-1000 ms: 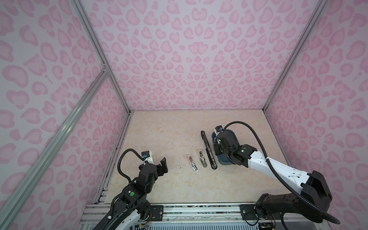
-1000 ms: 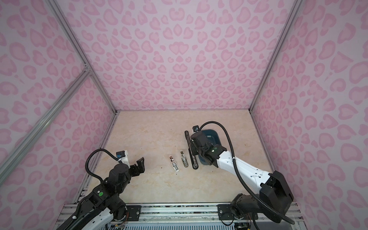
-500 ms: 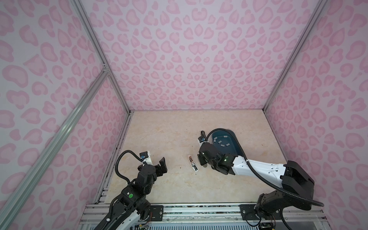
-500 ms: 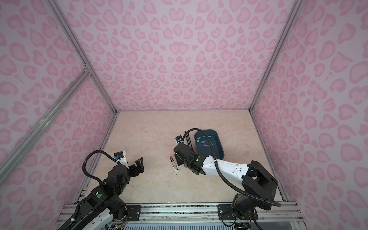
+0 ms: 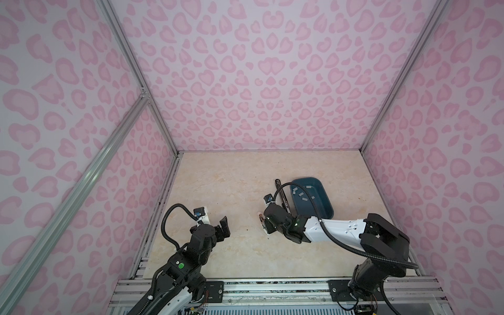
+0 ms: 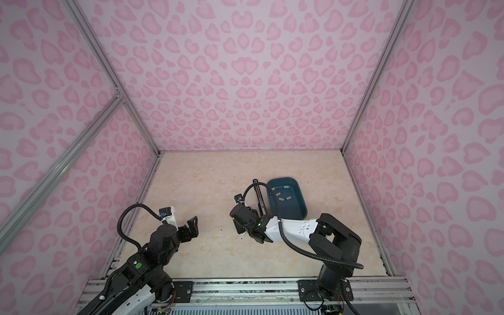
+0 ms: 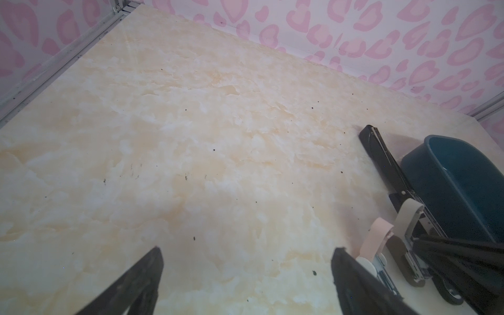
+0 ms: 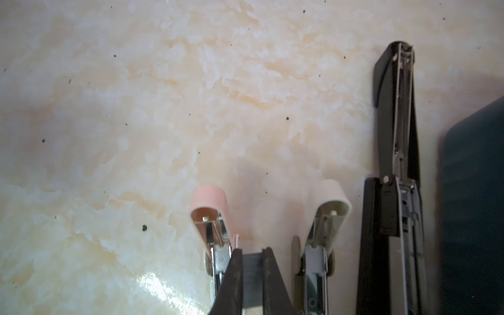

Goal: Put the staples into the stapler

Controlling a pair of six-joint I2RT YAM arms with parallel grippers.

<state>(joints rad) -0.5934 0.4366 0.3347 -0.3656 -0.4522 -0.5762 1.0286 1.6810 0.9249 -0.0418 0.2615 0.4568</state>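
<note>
My right gripper [image 8: 252, 251] is shut on a short grey strip of staples [image 8: 252, 270]. It hangs low over the table between two small opened staplers. One is a pink stapler [image 8: 210, 207], close beside one finger, and the other a white stapler [image 8: 330, 204]. In both top views the right gripper [image 5: 267, 227] hides most of them, and only the pink stapler's tip [image 5: 261, 217] shows. More staples [image 5: 301, 194] lie loose in the blue tray [image 5: 305, 180]. My left gripper [image 7: 246, 249] is open and empty at the front left [image 6: 189, 229].
A long black stapler [image 5: 281, 191] lies opened flat against the tray's left side [image 8: 395, 136]. The blue tray [image 6: 286, 180] stands right of middle. Pink patterned walls close the table on three sides. The marble tabletop between the arms is bare [image 7: 191, 163].
My right arm has swung from over the tray and black stapler to the left and nearer, down to the small staplers. The tray is now uncovered. The left gripper has barely moved.
</note>
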